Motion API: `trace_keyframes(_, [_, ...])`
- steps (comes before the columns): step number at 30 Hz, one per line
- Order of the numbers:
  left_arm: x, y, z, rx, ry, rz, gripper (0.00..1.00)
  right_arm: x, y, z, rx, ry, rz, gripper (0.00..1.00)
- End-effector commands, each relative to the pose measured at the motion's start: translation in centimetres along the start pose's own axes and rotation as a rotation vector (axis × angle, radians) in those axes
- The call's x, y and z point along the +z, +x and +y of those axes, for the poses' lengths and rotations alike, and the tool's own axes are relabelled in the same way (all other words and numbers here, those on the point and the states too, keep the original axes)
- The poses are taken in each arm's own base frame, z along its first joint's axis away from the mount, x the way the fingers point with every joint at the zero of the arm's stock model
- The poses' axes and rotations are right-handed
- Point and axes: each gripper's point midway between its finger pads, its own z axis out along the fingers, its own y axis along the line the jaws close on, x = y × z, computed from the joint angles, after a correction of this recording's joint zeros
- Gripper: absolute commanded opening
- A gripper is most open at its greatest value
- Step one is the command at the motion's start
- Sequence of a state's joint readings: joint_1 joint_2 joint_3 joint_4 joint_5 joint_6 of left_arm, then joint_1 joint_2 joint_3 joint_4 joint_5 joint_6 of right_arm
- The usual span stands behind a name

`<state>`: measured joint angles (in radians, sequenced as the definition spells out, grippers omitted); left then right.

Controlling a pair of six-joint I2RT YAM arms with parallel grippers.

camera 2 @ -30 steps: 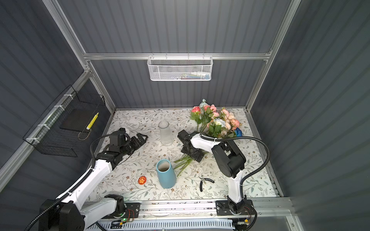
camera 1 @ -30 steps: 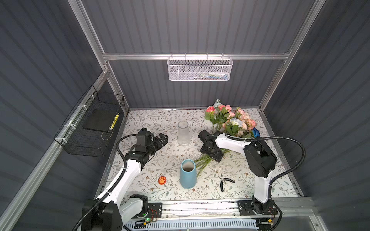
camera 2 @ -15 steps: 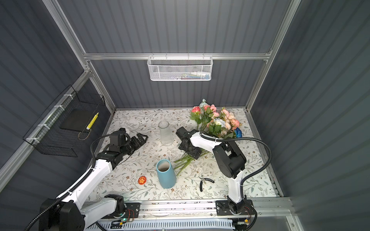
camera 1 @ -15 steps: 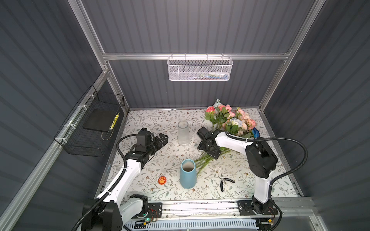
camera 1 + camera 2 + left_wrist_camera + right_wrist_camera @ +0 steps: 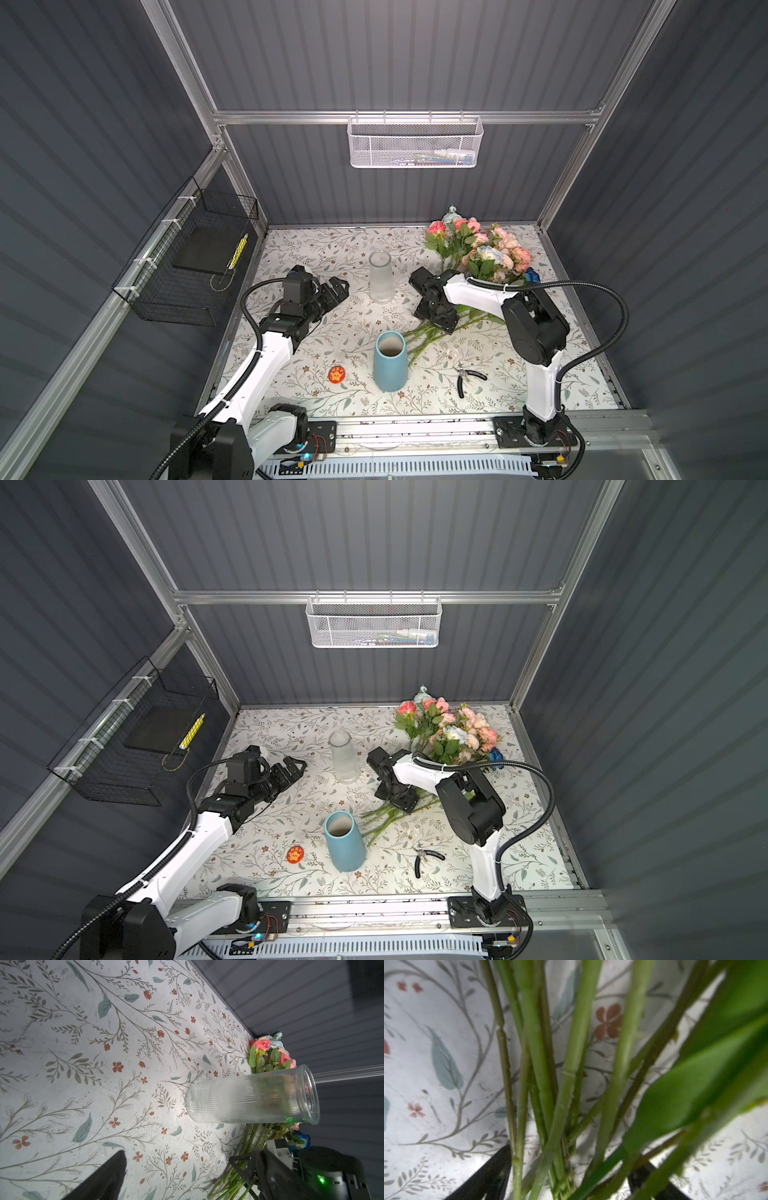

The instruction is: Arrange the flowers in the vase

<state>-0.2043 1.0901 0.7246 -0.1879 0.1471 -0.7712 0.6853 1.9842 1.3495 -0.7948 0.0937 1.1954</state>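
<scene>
Green stems (image 5: pixel 566 1084) fan out between the 2 black fingers (image 5: pixel 492 1172) of the right hand (image 5: pixel 441 322). Its jaws stand apart around the bunch, and I cannot tell whether they press it yet. None of the arranging is done: the flowers (image 5: pixel 482 253) all lie on the bench (image 5: pixel 316 249), blooms at the far right, cut ends pointing toward the near middle. The 2 vases are empty — the blue vase (image 5: pixel 390 361) in the near middle, just beside the stem ends, and the glass vase (image 5: pixel 380 276) farther back. The left hand (image 5: pixel 338 286) hovers released, left of the glass vase, holding nothing. By my judgement everything remains — gripping, lifting, upending and seating the bunch.
</scene>
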Motion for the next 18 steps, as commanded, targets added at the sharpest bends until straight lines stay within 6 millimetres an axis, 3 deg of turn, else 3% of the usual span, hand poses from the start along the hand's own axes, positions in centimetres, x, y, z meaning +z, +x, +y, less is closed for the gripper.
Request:
trace_keyframes(1, [-0.3,0.2,0.1,0.015,-0.005,0.003,1.0,1.8,0.7,-3.3,-0.069,0.099,0.032,0.83])
trace_keyframes(4, [-0.2,0.3,0.1,0.012,-0.005,0.009,1.0,1.7,0.1,-3.2,-0.129,0.094,0.017,0.85])
trace_keyframes(8, [-0.1,0.4,0.1,0.004,-0.005,0.012,1.0,1.8,0.2,-4.8,-0.154,0.122,0.016,0.78])
trace_keyframes(14, [-0.2,0.3,0.2,0.002,-0.009,0.006,1.0,2.0,-0.8,-7.5,-0.284,0.216,-0.047,0.56])
trace_keyframes(18, [-0.1,0.3,0.3,0.002,-0.018,0.007,1.0,1.9,-1.7,-7.8,-0.366,0.234,-0.093,0.45])
